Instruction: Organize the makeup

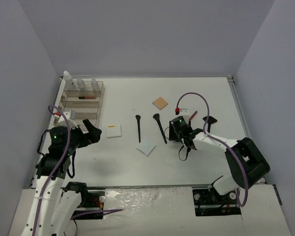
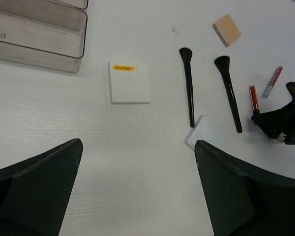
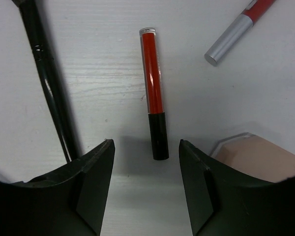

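Makeup bottles [image 1: 81, 85] in organizer [image 1: 76, 104]; left tool [image 2: 137, 145] released, right tool [image 3: 146, 143] released astride lip tube [image 3: 152, 73]

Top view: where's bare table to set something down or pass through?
Free: the far stretch between the organizer tray and the tan compact; the near strip between the white pads and the table edge. Crowded: around the right gripper, among brushes and lip tubes.

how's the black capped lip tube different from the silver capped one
Cap: the black-capped tube has a black end, the silver-capped tube a silver one. Pose: the black-capped tube lies with its black end between the right fingers, not touching them; the silver-capped tube lies slanted, outside them. Both are thin, red and flat on the table.
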